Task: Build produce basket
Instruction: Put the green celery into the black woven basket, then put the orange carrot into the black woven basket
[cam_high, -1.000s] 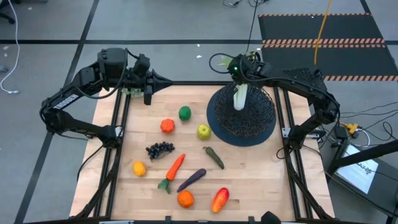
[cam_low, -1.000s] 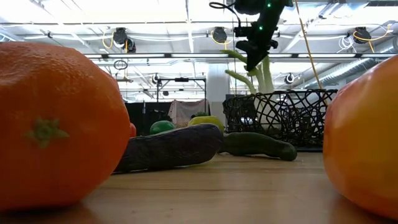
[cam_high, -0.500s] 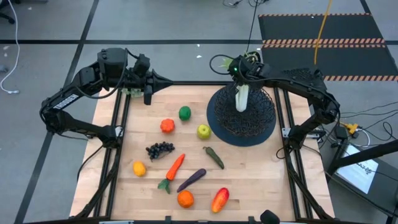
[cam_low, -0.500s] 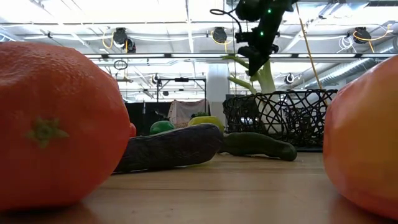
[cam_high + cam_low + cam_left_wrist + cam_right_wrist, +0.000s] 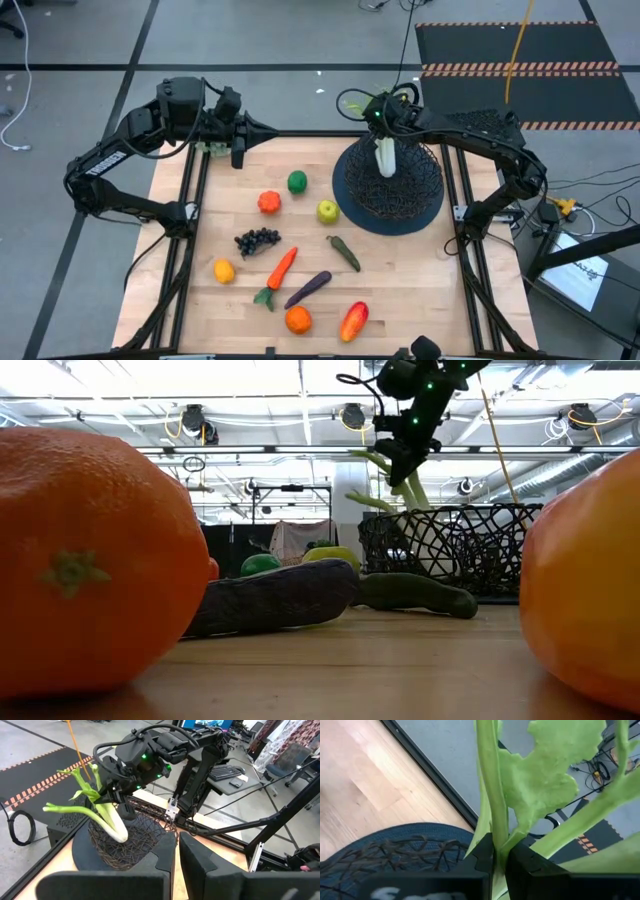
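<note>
At the near edge of the table lie an orange and the pepper, which fill the two sides of the low view. Just behind them sit the eggplant, the carrot and the lemon, with the pickle to the right and the grapes to the left. Farther back are the apple, just beside the basket's rim, then the tomato and the lime. The basket stands on the far right part of the table. Over its far side the right gripper is clamped on the green stalks of the leek, the fingers pinched tight round a thin stem. The leek hangs tilted, its white bulb down inside the basket above the mesh; whether it touches the mesh cannot be told. Its leaves fan out past the far rim. The left gripper waits at the far left corner of the table, over the edge, its fingers a narrow gap apart and holding nothing.
</note>
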Action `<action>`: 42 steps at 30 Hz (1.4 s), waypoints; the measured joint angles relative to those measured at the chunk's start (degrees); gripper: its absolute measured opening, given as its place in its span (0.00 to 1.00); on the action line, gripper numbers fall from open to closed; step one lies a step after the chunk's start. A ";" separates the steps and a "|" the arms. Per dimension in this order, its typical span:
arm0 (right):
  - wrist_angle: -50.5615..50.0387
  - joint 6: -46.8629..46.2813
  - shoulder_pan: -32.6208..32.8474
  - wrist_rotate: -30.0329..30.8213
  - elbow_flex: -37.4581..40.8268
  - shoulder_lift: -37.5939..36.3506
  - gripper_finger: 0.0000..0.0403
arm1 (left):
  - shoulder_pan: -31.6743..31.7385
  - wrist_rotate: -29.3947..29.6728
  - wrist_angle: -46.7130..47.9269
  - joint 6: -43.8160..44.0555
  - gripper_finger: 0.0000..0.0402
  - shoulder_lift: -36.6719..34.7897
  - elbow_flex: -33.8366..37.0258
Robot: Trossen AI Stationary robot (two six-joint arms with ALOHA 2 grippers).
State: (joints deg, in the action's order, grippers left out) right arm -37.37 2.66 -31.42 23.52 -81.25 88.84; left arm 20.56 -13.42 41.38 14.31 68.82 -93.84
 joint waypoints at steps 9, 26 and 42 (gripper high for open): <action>0.03 0.00 0.00 0.05 0.00 0.00 0.11 | 0.00 0.02 0.00 0.00 0.06 0.00 0.00; -0.46 -1.53 0.02 0.15 0.00 -0.73 0.41 | 0.00 0.08 0.95 0.04 0.06 0.00 0.02; -0.67 -10.45 0.15 -15.56 -0.02 -10.02 0.42 | 0.00 1.55 3.86 0.02 0.06 0.00 0.02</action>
State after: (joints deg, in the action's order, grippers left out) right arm -38.04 -7.79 -31.27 7.96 -81.28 78.81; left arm 20.56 -11.88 45.24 14.33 68.82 -93.82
